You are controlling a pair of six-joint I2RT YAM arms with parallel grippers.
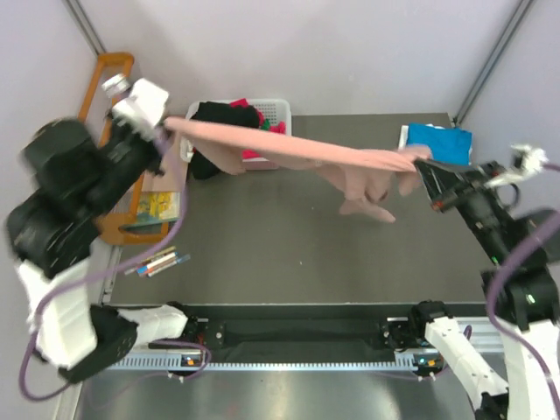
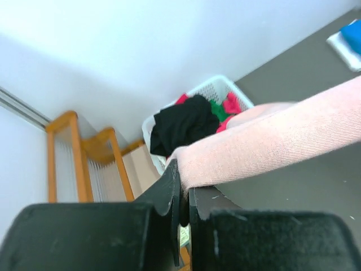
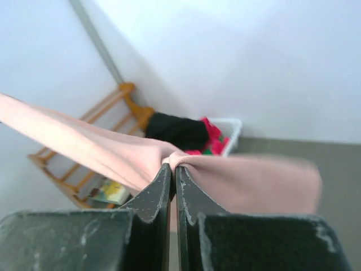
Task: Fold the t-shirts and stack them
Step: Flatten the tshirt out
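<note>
A salmon-pink t-shirt (image 1: 297, 149) hangs stretched in the air between both grippers, its lower part swinging above the mat (image 1: 367, 197). My left gripper (image 1: 163, 122) is shut on its left end, seen in the left wrist view (image 2: 185, 183). My right gripper (image 1: 422, 164) is shut on its right end, seen in the right wrist view (image 3: 174, 169). A folded bright blue t-shirt (image 1: 439, 140) lies at the back right. Black (image 1: 214, 131), magenta and green shirts fill the basket.
A white slatted basket (image 1: 276, 109) stands at the back of the dark mat (image 1: 289, 254). An orange wooden rack (image 1: 105, 79) stands left of the table. Pens (image 1: 157, 262) and a booklet (image 1: 157, 206) lie at the left edge.
</note>
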